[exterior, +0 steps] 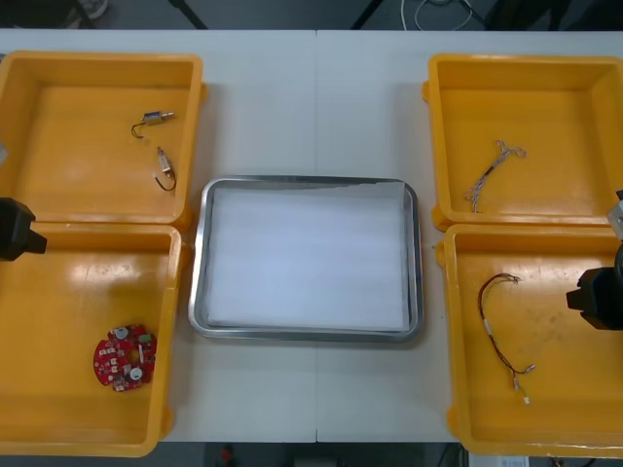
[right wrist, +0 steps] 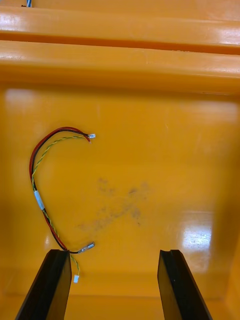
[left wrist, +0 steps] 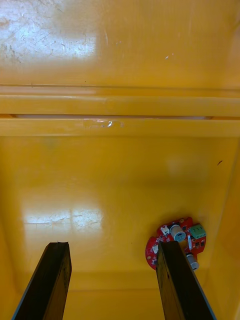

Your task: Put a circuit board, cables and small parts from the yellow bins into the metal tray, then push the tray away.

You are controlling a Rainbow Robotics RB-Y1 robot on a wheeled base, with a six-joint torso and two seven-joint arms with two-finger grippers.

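Front view puts the task at its start: the metal tray [exterior: 198, 263] sits bare at the desk's [exterior: 311, 107] centre, with nothing loaded. The left jaws stand apart over the near left bin [exterior: 58, 302], and the right jaws stand apart over the near right bin [exterior: 574, 389].

From the tray, the circuit board [exterior: 125, 357] lies at eight o'clock, the red and yellow cable [right wrist: 38, 200] at four, small metal parts [exterior: 156, 118] at ten and a pale twisted cable [exterior: 492, 167] at two.

The next move likely calls for lowering the left jaws around the board, which lies off to one side of them. The bin's wall nearby may crowd the grasp.
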